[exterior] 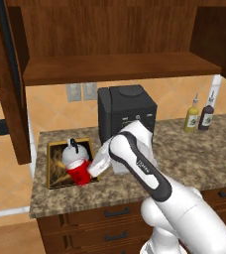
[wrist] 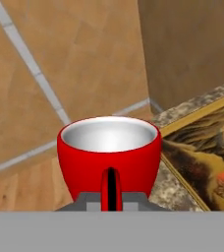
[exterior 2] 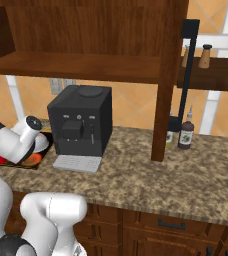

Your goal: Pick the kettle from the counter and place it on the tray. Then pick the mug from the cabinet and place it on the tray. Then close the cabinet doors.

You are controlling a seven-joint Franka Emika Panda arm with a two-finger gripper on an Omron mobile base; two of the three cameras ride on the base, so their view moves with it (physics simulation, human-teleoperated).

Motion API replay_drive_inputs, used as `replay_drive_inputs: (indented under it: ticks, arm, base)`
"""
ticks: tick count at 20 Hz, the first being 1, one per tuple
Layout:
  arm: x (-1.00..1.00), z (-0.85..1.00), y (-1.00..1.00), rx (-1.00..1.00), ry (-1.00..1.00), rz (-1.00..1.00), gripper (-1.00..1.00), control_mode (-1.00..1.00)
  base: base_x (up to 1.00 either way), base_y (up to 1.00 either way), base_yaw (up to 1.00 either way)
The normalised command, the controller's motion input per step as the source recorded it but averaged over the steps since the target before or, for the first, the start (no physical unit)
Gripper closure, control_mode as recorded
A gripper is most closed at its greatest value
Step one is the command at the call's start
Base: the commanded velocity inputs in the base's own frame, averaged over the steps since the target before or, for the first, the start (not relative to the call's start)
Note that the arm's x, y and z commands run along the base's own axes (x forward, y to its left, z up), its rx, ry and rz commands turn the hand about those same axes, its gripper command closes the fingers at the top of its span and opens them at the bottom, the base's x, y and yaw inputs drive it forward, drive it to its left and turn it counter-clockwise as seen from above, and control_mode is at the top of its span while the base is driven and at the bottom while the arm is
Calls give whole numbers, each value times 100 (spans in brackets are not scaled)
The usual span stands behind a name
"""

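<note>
My gripper [exterior: 94, 167] is shut on the handle of the red mug [exterior: 79, 173], which hangs tilted over the front right corner of the tray [exterior: 55, 166]. In the hand view the mug [wrist: 109, 155] sits right in front of the gripper [wrist: 111, 198], its handle between the jaws, with the tray's [wrist: 202, 147] gold rim and painted picture to its right. The silver-white kettle [exterior: 72, 155] stands on the tray just behind the mug. Whether the mug touches the tray I cannot tell. Both cabinet doors [exterior: 6, 74] [exterior 2: 168, 75] stand open over the counter [exterior: 194, 158].
A big black coffee machine [exterior: 126, 113] stands right of the tray, close behind my arm. Two sauce bottles [exterior: 199, 115] stand at the back right of the counter. The wooden cabinet shelf [exterior: 120, 67] hangs above. Drawers [exterior: 115, 213] run below the counter.
</note>
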Motion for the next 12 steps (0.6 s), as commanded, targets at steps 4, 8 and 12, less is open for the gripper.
replay_drive_inputs:
  ticks: [4, 8, 12]
  arm:
    - [35, -38, 19, -6, 0, -7, 100, -100]
    - [27, -19, 4, 0, -3, -5, 100, -100]
    - [19, -5, 0, 2, -17, -4, 100, -100]
  base:
    - [0, 0, 0]
    - [0, 0, 0]
    - [0, 0, 0]
